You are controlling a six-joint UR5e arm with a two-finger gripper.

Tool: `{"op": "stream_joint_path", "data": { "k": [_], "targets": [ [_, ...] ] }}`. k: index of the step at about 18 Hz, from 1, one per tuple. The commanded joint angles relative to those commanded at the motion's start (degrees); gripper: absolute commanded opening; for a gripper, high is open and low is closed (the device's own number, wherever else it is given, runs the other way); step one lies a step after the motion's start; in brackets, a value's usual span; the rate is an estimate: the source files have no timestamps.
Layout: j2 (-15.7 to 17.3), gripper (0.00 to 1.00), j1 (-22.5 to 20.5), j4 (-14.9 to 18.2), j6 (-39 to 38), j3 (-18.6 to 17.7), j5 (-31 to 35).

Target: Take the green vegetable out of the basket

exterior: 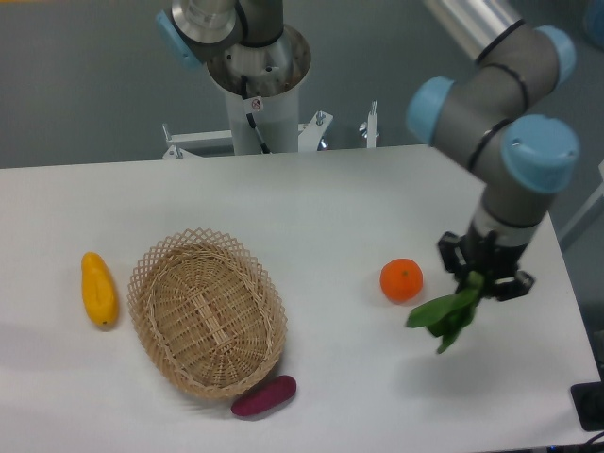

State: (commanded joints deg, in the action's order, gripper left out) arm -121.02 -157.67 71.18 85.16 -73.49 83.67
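The green vegetable hangs in the air over the right part of the table, dark leaves drooping down and to the left. My gripper is shut on its stem end from above. The wicker basket sits at the left of the table, far from the gripper, and holds nothing that I can see.
An orange fruit lies just left of the hanging leaves. A purple oblong vegetable rests by the basket's near rim. A yellow oblong fruit lies left of the basket. The table's right edge is close to the arm.
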Motion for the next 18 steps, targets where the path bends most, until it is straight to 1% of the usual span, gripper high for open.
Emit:
{"op": "stream_joint_path", "data": {
  "k": [4,6,7,12,18],
  "targets": [
    [-1.41,0.21,-0.09,1.32,0.18,2.46,0.35],
    [-1.76,0.21,-0.09,3.43,0.44,3.69,1.31],
    [-1.85,0.21,-0.09,3.87,1.05,3.79,1.41],
    [-1.94,0.21,-0.62,4.05,1.76,3.88,1.14],
    [-1.94,0.22,-0.27,4.32,2.99,3.88,1.67]
  ]
}}
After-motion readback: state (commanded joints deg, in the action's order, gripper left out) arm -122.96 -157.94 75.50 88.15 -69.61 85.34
